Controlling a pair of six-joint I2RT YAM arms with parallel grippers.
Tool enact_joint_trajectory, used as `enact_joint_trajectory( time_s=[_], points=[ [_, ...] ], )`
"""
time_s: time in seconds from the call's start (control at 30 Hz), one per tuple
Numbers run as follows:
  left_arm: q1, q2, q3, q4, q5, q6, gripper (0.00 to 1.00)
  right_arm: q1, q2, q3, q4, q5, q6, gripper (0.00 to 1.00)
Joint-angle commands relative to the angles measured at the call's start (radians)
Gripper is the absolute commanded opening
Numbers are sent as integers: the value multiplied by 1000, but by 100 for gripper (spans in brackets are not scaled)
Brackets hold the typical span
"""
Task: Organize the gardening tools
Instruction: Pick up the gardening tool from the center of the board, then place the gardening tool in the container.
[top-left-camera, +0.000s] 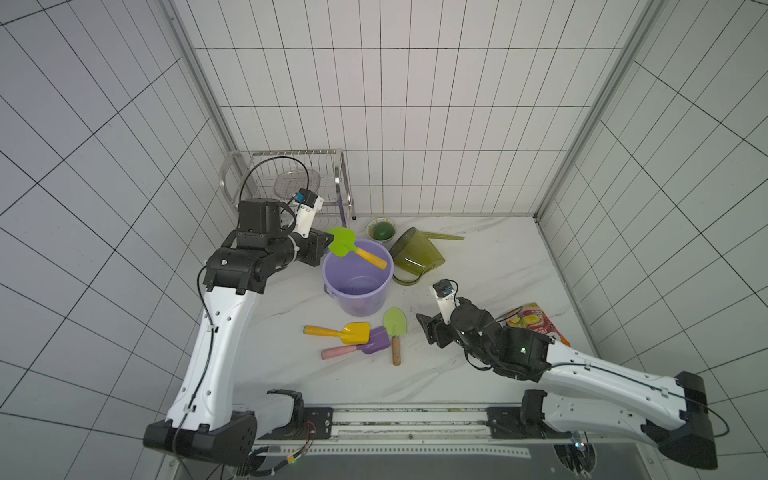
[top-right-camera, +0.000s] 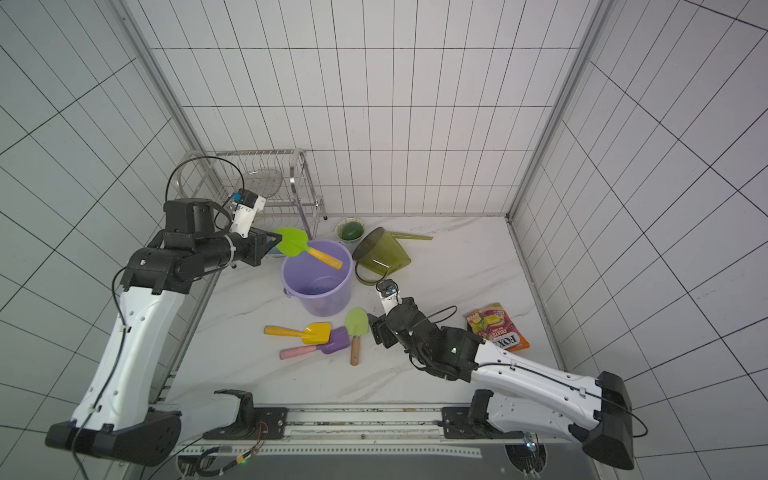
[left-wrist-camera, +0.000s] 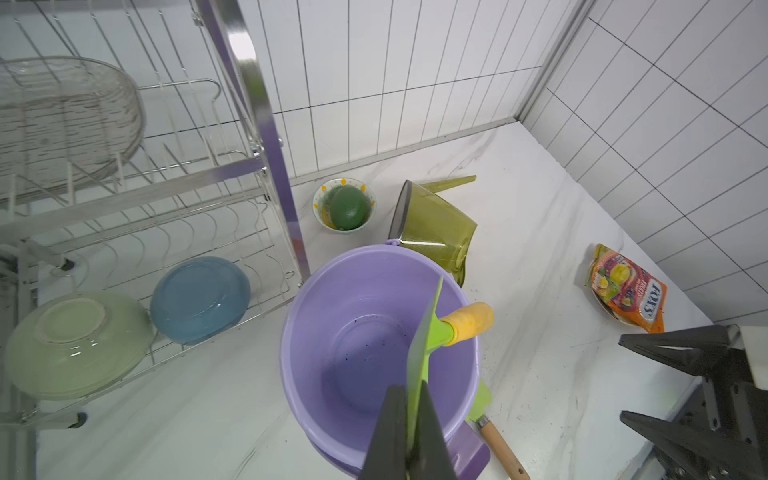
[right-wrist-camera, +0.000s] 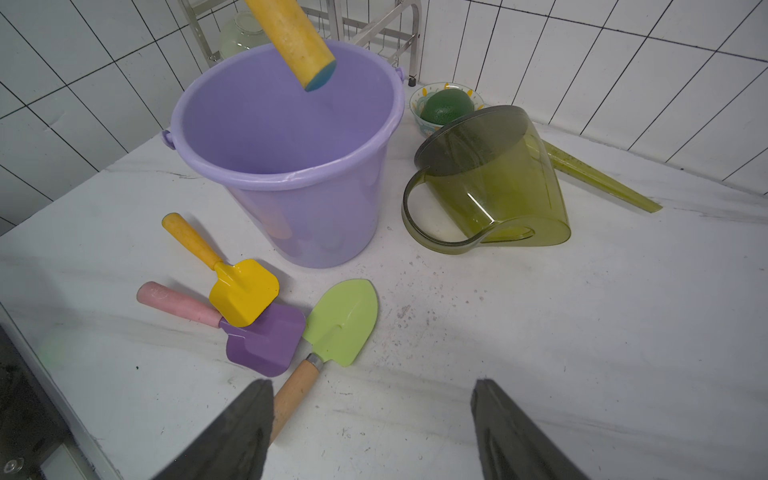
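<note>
Here the left end effector is clamped tight on the flat blade of the bright-green plastic trowel with the yellow handle, holding it in the air over the open mouth of the round lilac plastic bucket; the handle slants across above the rim and the bucket looks empty inside. The right end effector has its jaws spread wide with nothing between them, well above the white marbled surface, near the wooden handle of the pale-green spade. That spade lies flat just in front of the bucket, its blade pointing toward it. Beside it lies the purple scoop with the pink handle, blade edge against the spade's, and the yellow scoop lies with its blade overlapping the purple one. The olive translucent watering can lies on its side just beside the bucket, spout toward the right wall. An orange snack packet lies partly under the right arm.
</note>
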Motion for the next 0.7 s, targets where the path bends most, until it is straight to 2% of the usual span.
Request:
enact_joint_trajectory(
  time_s=[0.0, 0.27, 0.5, 0.67],
  points=[
    [1, -21, -9, 60, -99, -25, 0, -10, 1, -14, 12, 18, 17, 78],
    [-19, -17, -155, 126, -124, -78, 0, -13, 49, -11, 15, 10, 18, 78],
    [-100, -1, -272, 194, -245, -61, 0, -24, 121, -16, 21, -10, 34, 78],
    [-125, 29, -338, 234, -273, -55, 0, -49, 190, -31, 55, -85, 72, 78]
  ],
)
